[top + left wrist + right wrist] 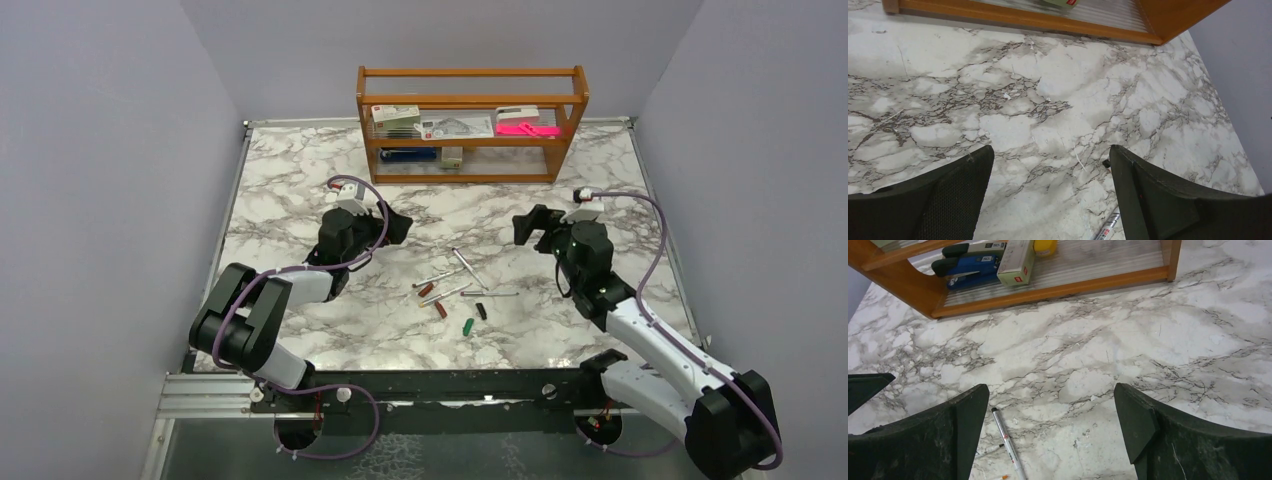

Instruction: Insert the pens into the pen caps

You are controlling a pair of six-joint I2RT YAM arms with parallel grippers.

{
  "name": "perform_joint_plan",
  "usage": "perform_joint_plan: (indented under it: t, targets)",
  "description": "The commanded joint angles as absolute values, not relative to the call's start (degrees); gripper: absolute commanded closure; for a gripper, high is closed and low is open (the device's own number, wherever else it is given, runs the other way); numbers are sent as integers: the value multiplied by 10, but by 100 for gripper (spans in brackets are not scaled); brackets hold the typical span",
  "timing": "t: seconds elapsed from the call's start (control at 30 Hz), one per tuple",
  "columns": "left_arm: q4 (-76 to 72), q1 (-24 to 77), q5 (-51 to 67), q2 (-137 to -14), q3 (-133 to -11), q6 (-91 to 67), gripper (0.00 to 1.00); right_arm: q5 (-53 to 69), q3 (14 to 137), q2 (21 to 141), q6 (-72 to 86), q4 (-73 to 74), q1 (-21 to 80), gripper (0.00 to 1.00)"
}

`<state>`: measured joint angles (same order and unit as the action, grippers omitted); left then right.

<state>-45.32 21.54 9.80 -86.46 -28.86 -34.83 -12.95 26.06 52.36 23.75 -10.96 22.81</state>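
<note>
Marbled grey-and-white tabletop (290,180) is carrying everything, and near its middle the pens (467,268) are lying flat in a loose scatter, a couple of them crossing or touching at the ends, all of them uncapped. The pen caps (440,309) are sitting just on the near side of that scatter: two red-brown ones, a green cap (467,325) and a black cap (481,311), each lying on its side and apart from its neighbours. Pens and caps are lying between the two arms, probably so that either arm can reach them.

On either side the arms are hanging above the surface. The left claw (398,228) is pointing inward toward the pile with its fingers spread wide and nothing between them; its wrist view is showing bare marble in the gap (1050,150) and only the tip of one pen (1108,230) at the bottom edge. The right claw (527,226) is mirroring it, likewise spread and holding nothing (1051,387), with a pen (1007,440) lying just below its left finger.

Judging by this, no pen is capped yet and the first pick is not yet made; one claw will probably be taking a pen while the other takes a cap.

At the far edge a wooden shelf (470,100) is standing, holding boxes and a pink object (527,129), well apart from the work
</note>
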Motion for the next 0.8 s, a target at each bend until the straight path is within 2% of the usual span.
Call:
perform_joint_plan:
  t: [0.0, 0.17, 0.47, 0.63, 0.67, 0.77]
  targets:
    - [-465, 215, 105, -863, -299, -348, 12, -155, 291, 539, 262, -75, 228, 2]
    - [-464, 215, 103, -860, -296, -347, 12, -160, 305, 544, 256, -51, 228, 2]
    - [-464, 215, 105, -864, -298, -348, 12, -92, 318, 525, 186, -1, 228, 3]
    - [-465, 216, 106, -865, -299, -350, 13, -48, 311, 547, 159, -4, 229, 30]
    - [-465, 216, 108, -868, -300, -351, 13, -38, 320, 567, 161, 10, 229, 39]
    - [-465, 216, 114, -876, -303, -353, 13, 6, 334, 629, 162, 19, 233, 59]
